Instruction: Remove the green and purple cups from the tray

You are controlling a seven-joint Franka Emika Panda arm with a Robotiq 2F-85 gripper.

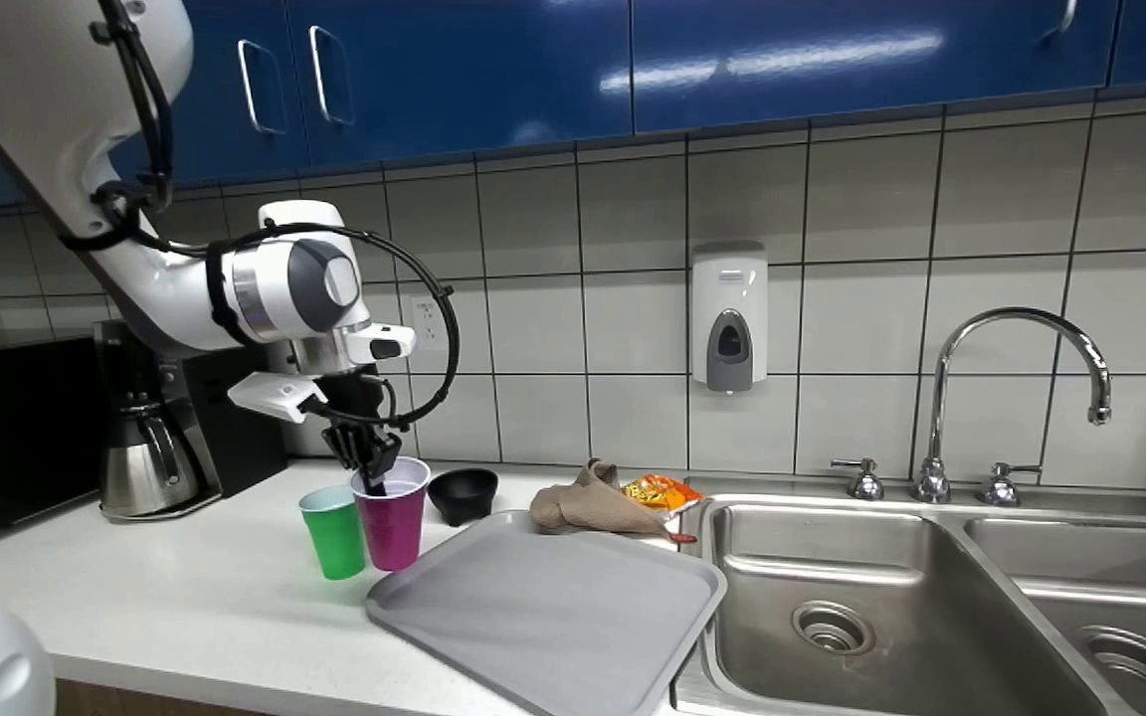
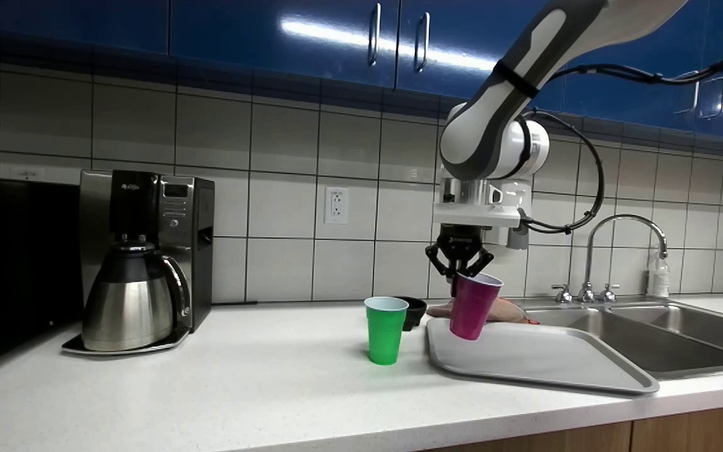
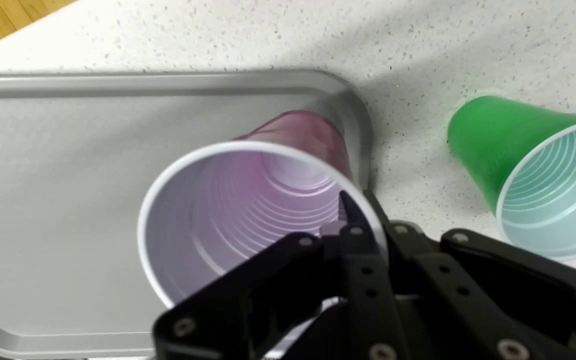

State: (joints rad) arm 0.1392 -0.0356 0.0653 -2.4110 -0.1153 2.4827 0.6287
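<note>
The claw (image 3: 360, 205) pinches the purple cup (image 2: 476, 307) by its wall, at the rim: one finger (image 3: 351, 213) is inside, one outside. This cup hangs tilted below the claw, and in the wrist view its base shows against the tray (image 3: 78, 210), close to the edge. To the side of the claw and lower, the green cup (image 2: 385, 333) stands upright on the counter (image 2: 242, 370), apart from the tray. From the claw toward the wall, also lower, is a bowl (image 1: 463, 495).
</note>
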